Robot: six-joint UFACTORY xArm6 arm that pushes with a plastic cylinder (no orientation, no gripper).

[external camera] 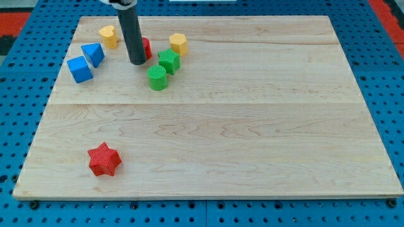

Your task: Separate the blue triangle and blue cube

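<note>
The blue triangle (pixel 94 54) and the blue cube (pixel 79 69) lie touching each other near the board's upper left, the triangle above and right of the cube. My tip (pixel 137 62) is to the right of both blue blocks, apart from them. It stands right beside a red block (pixel 146 46), which the rod partly hides.
A yellow heart-like block (pixel 109 36) lies above the triangle. A yellow hexagon (pixel 178 43), a green star (pixel 168 61) and a green cylinder (pixel 157 77) sit right of my tip. A red star (pixel 104 159) lies at lower left. The wooden board (pixel 252 126) sits on a blue pegboard.
</note>
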